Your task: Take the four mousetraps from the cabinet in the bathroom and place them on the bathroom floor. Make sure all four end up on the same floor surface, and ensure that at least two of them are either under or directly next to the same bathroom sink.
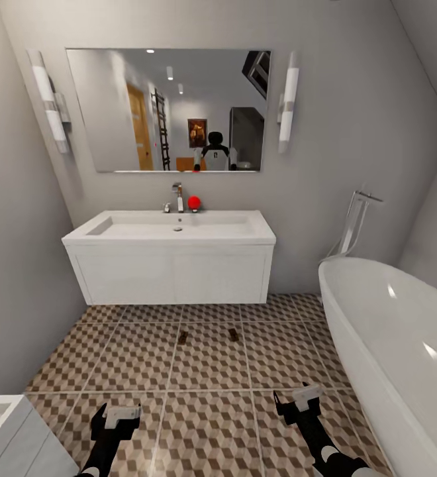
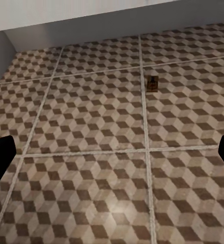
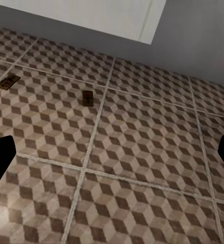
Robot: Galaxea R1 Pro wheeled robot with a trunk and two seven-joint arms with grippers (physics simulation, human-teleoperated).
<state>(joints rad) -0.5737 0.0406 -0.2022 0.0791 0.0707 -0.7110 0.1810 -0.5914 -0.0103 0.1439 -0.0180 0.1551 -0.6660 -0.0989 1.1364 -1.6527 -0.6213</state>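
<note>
Mousetraps: two small brown boards lie flat on the bathroom floor [image 1: 139, 371], in front of the sink [image 1: 172, 228] and apart from its vanity. The left mousetrap [image 1: 183, 337] sits just by a grout line; the right mousetrap [image 1: 233, 334] lies near it, on the bathtub side. Their wire parts and red marks show only faintly.
Sink: white basin on a wall-hung vanity, with a chrome faucet [image 1: 178, 197] and a red round object [image 1: 194, 203] beside it at the back edge.
Left gripper [image 1: 120, 419]: well above the tiles, well short of the sink; fingers spread wide, nothing between them.
Right gripper [image 1: 299, 402]: likewise parted and empty, nearer the bathtub [image 1: 404, 344].
Cut off: the bathtub's far side runs out of view; a white fixture [image 1: 6, 434] left of the sink's line shows only its corner.
Mirror [image 1: 169, 109]: above the sink, reflecting the robot faintly.
</note>
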